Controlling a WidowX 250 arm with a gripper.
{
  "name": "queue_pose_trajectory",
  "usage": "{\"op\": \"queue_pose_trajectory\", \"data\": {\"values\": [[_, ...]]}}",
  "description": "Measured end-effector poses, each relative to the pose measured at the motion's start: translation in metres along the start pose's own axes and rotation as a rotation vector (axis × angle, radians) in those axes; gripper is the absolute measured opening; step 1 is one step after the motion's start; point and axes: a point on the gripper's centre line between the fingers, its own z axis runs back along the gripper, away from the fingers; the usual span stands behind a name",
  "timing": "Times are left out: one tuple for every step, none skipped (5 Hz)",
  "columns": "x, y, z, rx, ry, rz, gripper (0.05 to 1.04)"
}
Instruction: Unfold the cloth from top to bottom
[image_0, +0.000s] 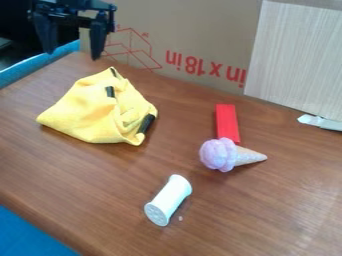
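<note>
one yellow cloth (87, 112) below the open pincer (72, 50), apart

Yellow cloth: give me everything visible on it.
The cloth is yellow, matte and soft-looking, with three dark strips: one near the peak, one just below, one at the right edge. It isn't spread out; it sits bunched in a peaked heap, smoother on the left, creased and folded over on the right. It lies on the brown wood-look table, toward the far left, touching only that. The gripper is clear of it, fingers apart.
</note>
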Motion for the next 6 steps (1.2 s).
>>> {"op": "queue_pose_trajectory", "data": {"values": [[0.017, -0.010, -0.008, 0.003, 0.011, 0.040, 1.001], [0.032, -0.020, -0.019, 0.018, 0.022, 0.070, 1.000], [0.042, -0.024, -0.033, 0.042, 0.024, 0.104, 1.001], [0.046, -0.029, -0.048, 0.067, 0.026, 0.112, 1.000], [0.049, -0.030, -0.052, 0.075, 0.010, 0.124, 1.001], [0.051, -0.032, -0.064, 0.088, 0.016, 0.132, 1.001]]}}
